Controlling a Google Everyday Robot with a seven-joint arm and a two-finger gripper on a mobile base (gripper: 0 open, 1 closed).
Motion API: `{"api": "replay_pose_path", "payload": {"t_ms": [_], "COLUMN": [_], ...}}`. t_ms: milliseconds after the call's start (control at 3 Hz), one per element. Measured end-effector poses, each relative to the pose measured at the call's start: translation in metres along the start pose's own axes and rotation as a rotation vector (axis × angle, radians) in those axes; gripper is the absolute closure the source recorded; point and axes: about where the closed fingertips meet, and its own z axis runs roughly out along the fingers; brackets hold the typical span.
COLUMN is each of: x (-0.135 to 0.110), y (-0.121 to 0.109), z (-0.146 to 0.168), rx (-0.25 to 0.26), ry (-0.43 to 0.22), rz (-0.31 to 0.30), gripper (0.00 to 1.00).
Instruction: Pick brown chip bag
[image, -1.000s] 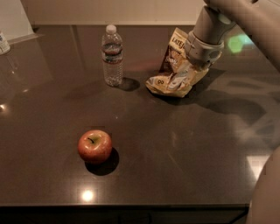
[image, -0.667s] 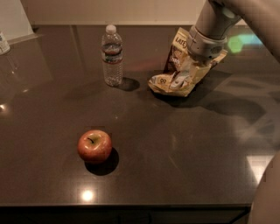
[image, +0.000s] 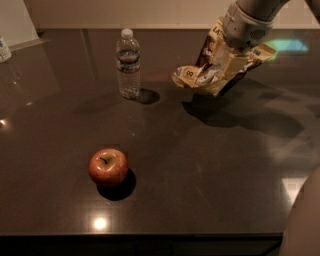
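Gripper (image: 236, 46) is hanging at upper right over the far side of the dark table (image: 200, 170), clamping the upper part of the brown chip bag (image: 209, 75). Bag is hanging tilted, clear of the surface, casting a shadow underneath. Water bottle (image: 129, 62) is standing upright left of the bag, apart from it. Red apple (image: 108, 166) is sitting nearer the front edge, well apart from both

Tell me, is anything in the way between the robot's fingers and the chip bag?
Nothing visible is. The gripper, at the far right of the table, grips the brown chip bag, which hangs above its shadow. The water bottle and the apple sit off to the left, apart from both.
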Motion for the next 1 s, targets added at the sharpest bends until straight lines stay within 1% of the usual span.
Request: {"api": "replay_pose_path", "payload": {"t_ms": [333, 667, 1000], "x": [-0.008, -0.022, -0.023], "y": [0.0, -0.004, -0.01], "z": [-0.032, -0.059, -0.058], "rx": [0.053, 0.121, 0.14], "ry": [-0.05, -0.085, -0.089], "rz": [0.054, 0.064, 0.063], "gripper": [1.0, 1.0, 1.0]}}
